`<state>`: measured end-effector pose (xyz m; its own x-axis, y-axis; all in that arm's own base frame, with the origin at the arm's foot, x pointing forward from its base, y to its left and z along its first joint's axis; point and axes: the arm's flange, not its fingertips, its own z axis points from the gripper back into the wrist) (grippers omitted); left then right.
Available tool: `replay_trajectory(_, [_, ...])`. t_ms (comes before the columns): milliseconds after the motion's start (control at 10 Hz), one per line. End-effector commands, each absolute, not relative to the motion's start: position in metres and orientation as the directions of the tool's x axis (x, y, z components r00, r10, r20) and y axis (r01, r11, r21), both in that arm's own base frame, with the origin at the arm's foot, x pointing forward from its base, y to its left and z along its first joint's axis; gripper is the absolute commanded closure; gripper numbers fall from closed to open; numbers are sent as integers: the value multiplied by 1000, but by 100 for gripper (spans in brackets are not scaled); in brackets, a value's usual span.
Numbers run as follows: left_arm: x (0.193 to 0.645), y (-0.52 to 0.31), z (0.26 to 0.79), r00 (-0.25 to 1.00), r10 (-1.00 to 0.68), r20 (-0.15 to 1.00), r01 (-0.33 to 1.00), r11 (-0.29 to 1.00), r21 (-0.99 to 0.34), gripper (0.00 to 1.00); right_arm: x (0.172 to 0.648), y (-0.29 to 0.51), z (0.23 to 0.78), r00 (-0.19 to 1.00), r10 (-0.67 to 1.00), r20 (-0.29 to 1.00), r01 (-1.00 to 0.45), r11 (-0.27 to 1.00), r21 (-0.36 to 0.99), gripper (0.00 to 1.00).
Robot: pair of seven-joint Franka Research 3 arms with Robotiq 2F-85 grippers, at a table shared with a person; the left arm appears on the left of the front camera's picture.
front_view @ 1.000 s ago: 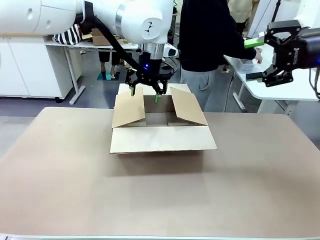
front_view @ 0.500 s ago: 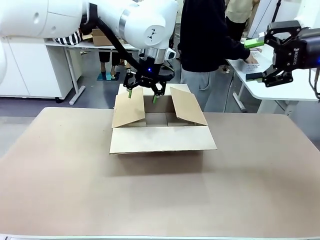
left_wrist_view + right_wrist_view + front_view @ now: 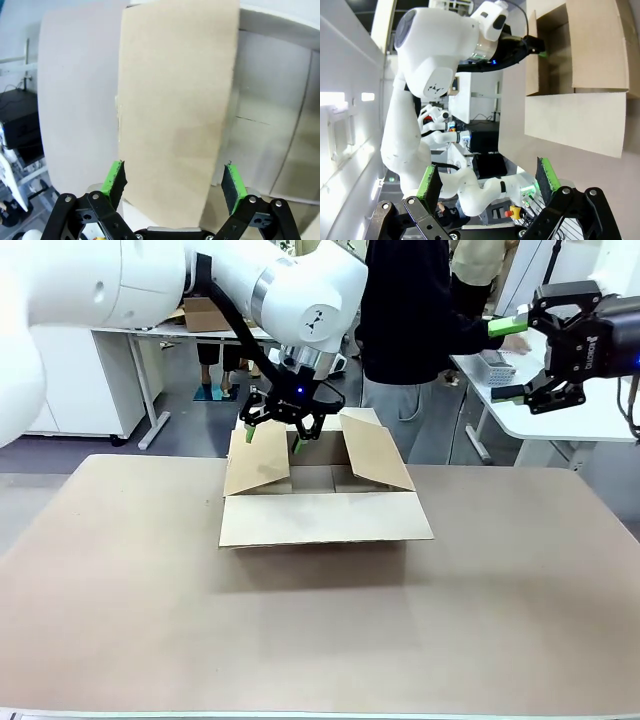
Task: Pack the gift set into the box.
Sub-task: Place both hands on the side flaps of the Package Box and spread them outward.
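One box, brown cardboard, four flaps open, at middle of table. Left gripper: fingers spread wide, nothing held, just over left flap, one finger each side of it. Right gripper: likewise wide, nothing held, raised at far right, well apart from box

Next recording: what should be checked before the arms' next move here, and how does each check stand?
1. Carton open: ok, the cardboard carton is open between its inward-leaning side flaps.
2. Left gripper open: ok, jaws apart above the left flap.
3. Left gripper touching that flap: cannot tell.
4. Right gripper free: ok, open, raised at the right, holding nothing.
5. Person's hand away from the carton: ok, it is at the side table.
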<state>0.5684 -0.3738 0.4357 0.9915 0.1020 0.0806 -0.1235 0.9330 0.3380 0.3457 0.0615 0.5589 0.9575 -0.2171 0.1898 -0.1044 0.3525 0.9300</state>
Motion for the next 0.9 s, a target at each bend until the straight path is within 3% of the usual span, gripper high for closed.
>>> replay_trajectory(0, [575, -370, 432, 986, 143, 85, -164, 921, 354, 0, 348, 64, 557, 952, -216, 215, -136, 329, 934, 0])
replay_trajectory(300, [572, -352, 424, 987, 154, 41, -159, 930, 331, 0, 348, 64, 557, 952, -216, 215, -136, 329, 934, 0])
replay_trajectory(800, [547, -329, 458, 982, 158, 108, -184, 935, 303, 0, 348, 64, 557, 952, -216, 215, -136, 329, 934, 0])
